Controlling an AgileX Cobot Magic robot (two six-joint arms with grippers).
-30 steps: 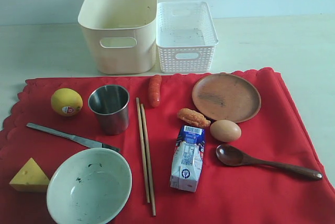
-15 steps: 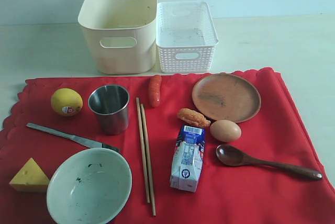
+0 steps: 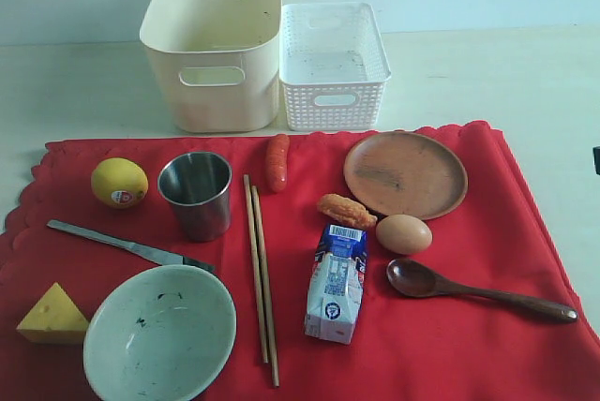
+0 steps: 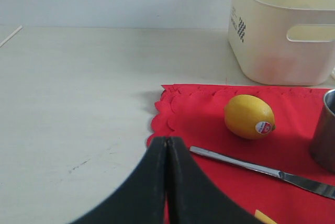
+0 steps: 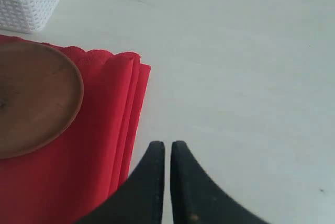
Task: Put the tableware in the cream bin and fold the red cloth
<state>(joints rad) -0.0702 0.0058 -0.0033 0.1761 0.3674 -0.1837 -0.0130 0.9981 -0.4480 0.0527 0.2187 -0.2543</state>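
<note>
Right tool [image 5: 167, 148] perhaps entering, red cloth [image 3: 450, 345] flat

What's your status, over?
Left tool shut, right tool shut, both empty. Cup, bowl, plate untouched on red cloth; cream bin looks empty. Milk carton beside chopsticks.

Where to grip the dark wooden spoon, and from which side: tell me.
Probably best: take the dark wooden spoon at mid-handle, from straight above, closing across it; it lies flat on the red cloth, slim handle pointing right, clear of the egg.

Left pincer [image 4: 166, 140] and right pincer [image 5: 167, 144]: matte black, smooth, curved, tapering to narrow tips.
</note>
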